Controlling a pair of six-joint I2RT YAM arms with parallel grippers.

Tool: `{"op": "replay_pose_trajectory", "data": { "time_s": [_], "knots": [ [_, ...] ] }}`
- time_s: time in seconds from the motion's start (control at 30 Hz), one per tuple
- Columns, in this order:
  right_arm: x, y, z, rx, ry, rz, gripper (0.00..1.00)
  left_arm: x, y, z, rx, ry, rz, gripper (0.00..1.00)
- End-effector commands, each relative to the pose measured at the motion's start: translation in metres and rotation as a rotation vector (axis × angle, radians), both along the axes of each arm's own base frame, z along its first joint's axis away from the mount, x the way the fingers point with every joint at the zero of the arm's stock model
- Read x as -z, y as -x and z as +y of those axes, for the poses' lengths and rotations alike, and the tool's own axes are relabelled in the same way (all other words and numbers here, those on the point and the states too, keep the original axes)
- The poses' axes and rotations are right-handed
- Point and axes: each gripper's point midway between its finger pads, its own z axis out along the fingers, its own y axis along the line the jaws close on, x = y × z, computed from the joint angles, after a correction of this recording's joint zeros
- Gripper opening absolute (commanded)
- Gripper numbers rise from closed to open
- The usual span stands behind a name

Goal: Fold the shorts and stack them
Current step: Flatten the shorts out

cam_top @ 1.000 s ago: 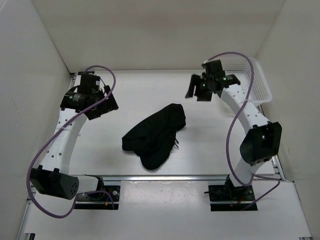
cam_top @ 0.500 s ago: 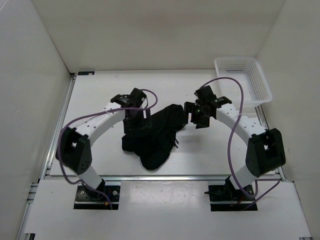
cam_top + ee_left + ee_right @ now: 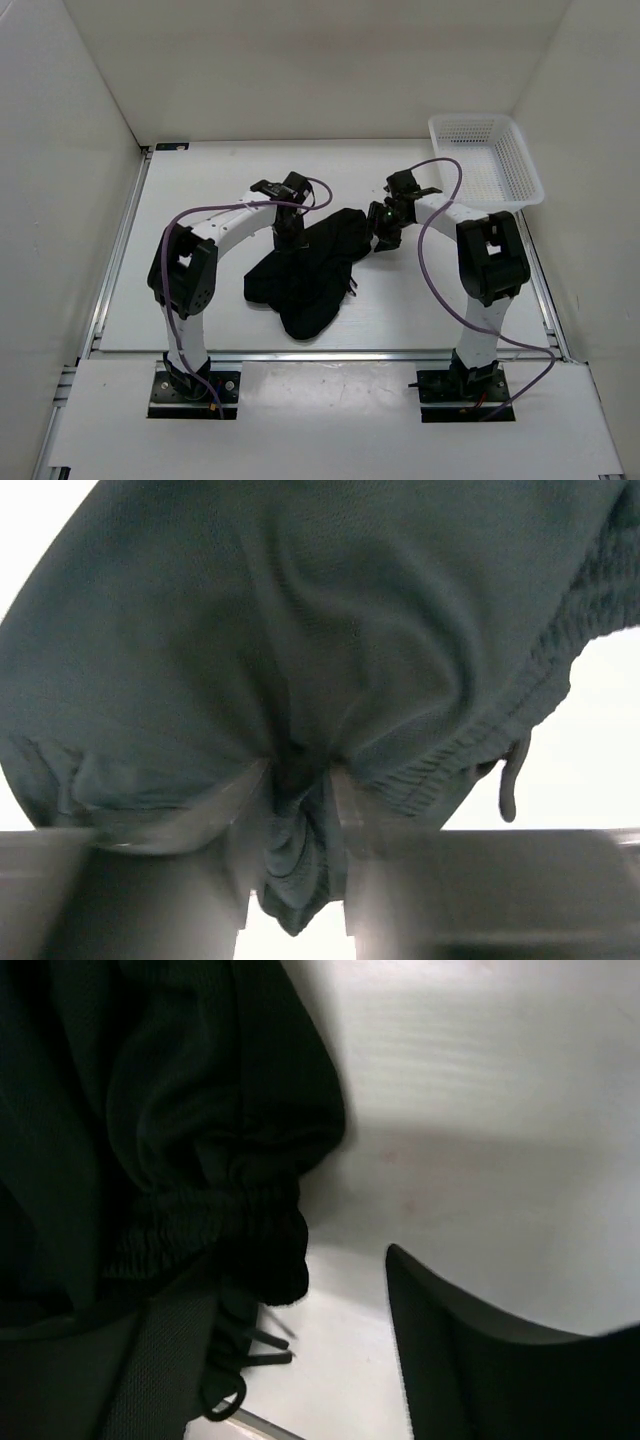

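The black shorts [image 3: 310,272] lie crumpled in the middle of the table. My left gripper [image 3: 292,230] is down on their upper left edge. In the left wrist view the left gripper [image 3: 297,780] is shut on a pinched fold of the shorts [image 3: 300,630], and the drawstring [image 3: 508,780] hangs at the right. My right gripper [image 3: 382,232] is at the shorts' upper right edge. In the right wrist view the right gripper [image 3: 305,1300] stands open. The gathered waistband [image 3: 230,1230] lies against its left finger [image 3: 150,1370], bare table shows in the gap, and the drawstring [image 3: 240,1352] trails below.
A white mesh basket [image 3: 530,178] stands at the back right corner, behind the right arm. White walls close in the table on the left, back and right. The arm bases sit on a rail at the near edge.
The left arm swung in from the left to the shorts, and the right arm, already near them, came mostly straight down. The left gripper came down on the upper left edge and shut on a fold. The right gripper's jaws narrowed at the waistband.
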Motion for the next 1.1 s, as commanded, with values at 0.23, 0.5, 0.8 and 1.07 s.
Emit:
{"op": "replay_pose_trajectory", "data": {
  "time_s": [0.23, 0.5, 0.8, 1.07],
  "knots": [
    [-0.044, -0.039, 0.022, 0.000, -0.113, -0.126, 0.00, -0.034, -0.023, -0.004, 0.008, -0.010, -0.093, 0.10],
    [-0.151, -0.074, 0.005, -0.001, -0.040, -0.369, 0.00, -0.136, -0.071, 0.026, -0.021, 0.029, -0.295, 0.10],
    [-0.376, -0.102, 0.003, 0.014, -0.235, -0.821, 0.00, -0.283, -0.092, 0.077, -0.090, 0.233, -0.583, 0.10],
    [-0.335, -0.009, -0.010, -0.084, -0.066, -0.906, 0.00, -0.247, -0.021, 0.082, -0.010, 0.321, -0.531, 0.75]
  ]
}}
